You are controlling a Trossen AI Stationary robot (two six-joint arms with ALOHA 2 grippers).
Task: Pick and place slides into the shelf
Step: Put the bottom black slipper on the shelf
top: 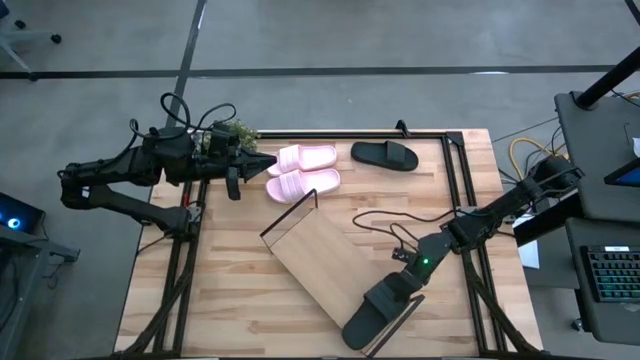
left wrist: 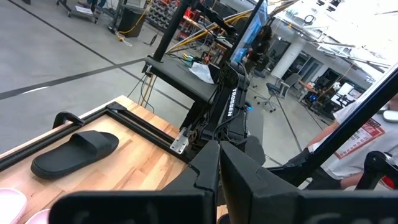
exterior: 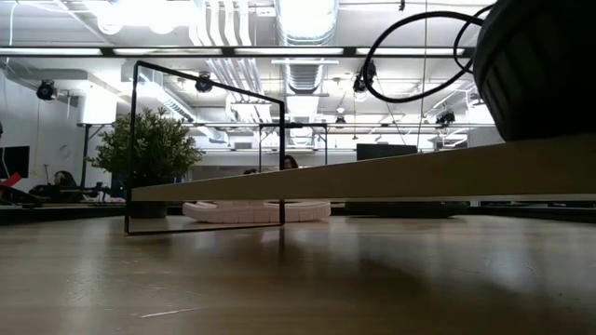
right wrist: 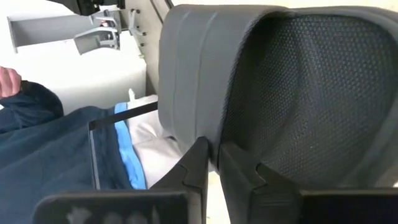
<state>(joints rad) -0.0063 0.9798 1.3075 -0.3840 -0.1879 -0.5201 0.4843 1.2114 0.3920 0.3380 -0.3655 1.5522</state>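
The right gripper [top: 392, 291] is pinched narrow on the strap edge of a black slide [top: 378, 303], which lies on the end of the shelf [top: 318, 255] nearest the table's front right corner. In the right wrist view the fingers [right wrist: 198, 167] meet on the thick strap rim, with the textured footbed beside them.

The left gripper [top: 262, 166] hangs near the back left corner, its fingers closed on nothing, just beside the pink pair [top: 303, 171]. The second black slide [top: 385, 155] lies alone by the back edge, apart from the shelf.

The slides look light, made of soft foam that bends a little, and the matte surface should not slip much. I judge the strap's edge is the best place to hold, because the sole is too wide for the fingers.
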